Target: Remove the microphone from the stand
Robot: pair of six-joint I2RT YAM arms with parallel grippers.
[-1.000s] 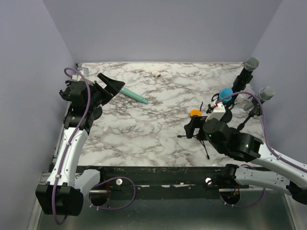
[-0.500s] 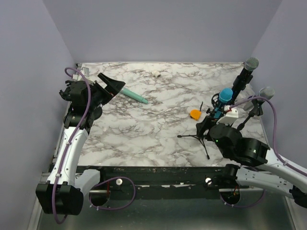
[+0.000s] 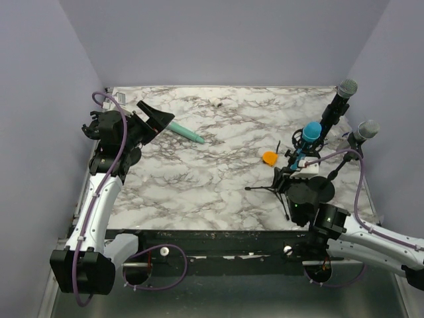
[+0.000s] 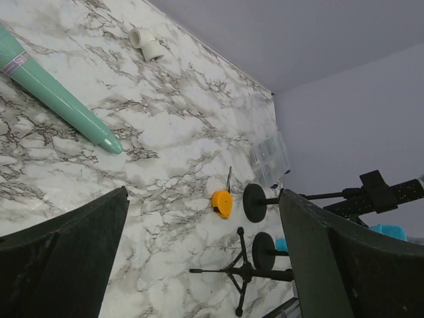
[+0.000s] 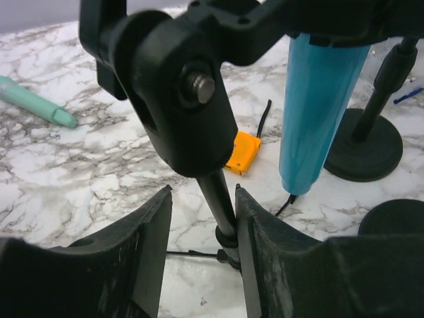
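Observation:
A blue microphone (image 3: 310,132) sits upright in the clip of a black tripod stand (image 3: 273,189) at the table's right. In the right wrist view the microphone's blue body (image 5: 318,99) hangs from the black clip (image 5: 179,86). My right gripper (image 5: 202,192) straddles the stand's pole (image 5: 213,182) below the clip. Its right finger touches the pole and its left finger stands a gap away. From above, my right wrist (image 3: 305,191) covers the gripper. My left gripper (image 3: 154,116) hangs wide open and empty at the far left, away from the stand (image 4: 248,271).
A teal tapered tool (image 3: 185,131) lies by my left gripper. An orange block (image 3: 269,158) lies just left of the stand. A white pipe elbow (image 3: 216,103) sits near the back edge. Two grey-headed microphones (image 3: 346,88) (image 3: 368,129) stand at the right wall.
My right arm has swung in on the near side of the tripod stand and its jaws have narrowed around the pole. The left arm has barely moved.

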